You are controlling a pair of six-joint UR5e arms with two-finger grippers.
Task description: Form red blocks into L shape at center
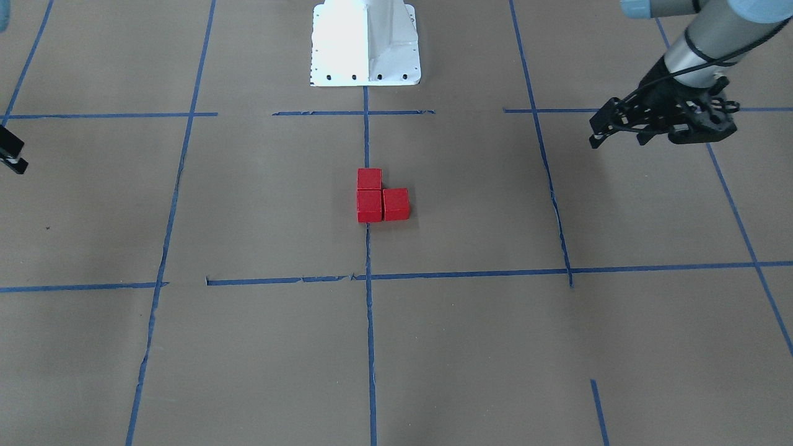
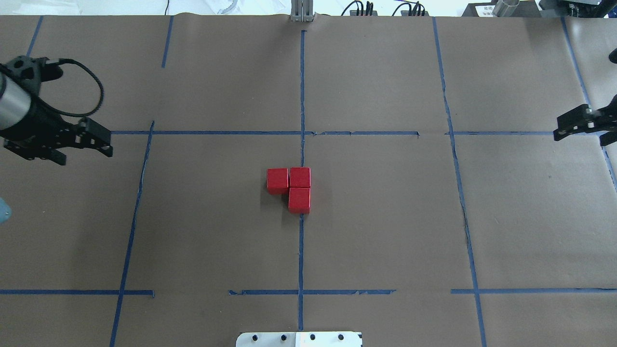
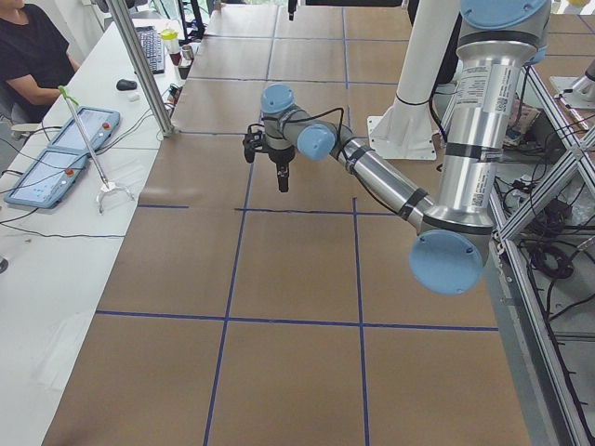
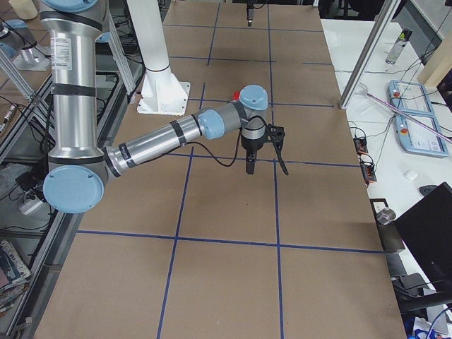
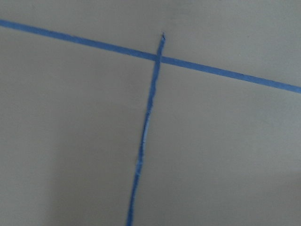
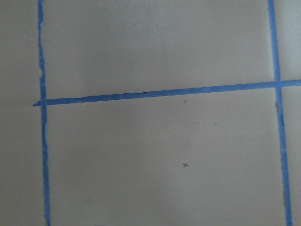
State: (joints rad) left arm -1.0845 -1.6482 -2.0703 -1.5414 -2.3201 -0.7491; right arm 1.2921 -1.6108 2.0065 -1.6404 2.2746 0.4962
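Three red blocks sit touching in an L on the center (image 2: 366,212), the brown paper patch. Two blocks (image 2: 277,180) (image 2: 300,177) lie side by side, and the third (image 2: 299,200) sits nearer the robot, on the vertical blue tape line (image 2: 301,96). The front view shows the same L (image 1: 369,205). My left gripper (image 2: 84,154) (image 1: 618,139) hovers far off at the table's left side, open and holding nothing. At the opposite edge my right gripper (image 2: 581,137) is open and holds nothing. Both wrist views show only paper and tape.
The white robot base (image 1: 365,43) stands at the near middle edge of the table. Blue tape lines (image 2: 453,144) divide the paper into a grid. A person (image 3: 28,56) sits at a side table with control pendants (image 3: 56,158) beyond the far edge.
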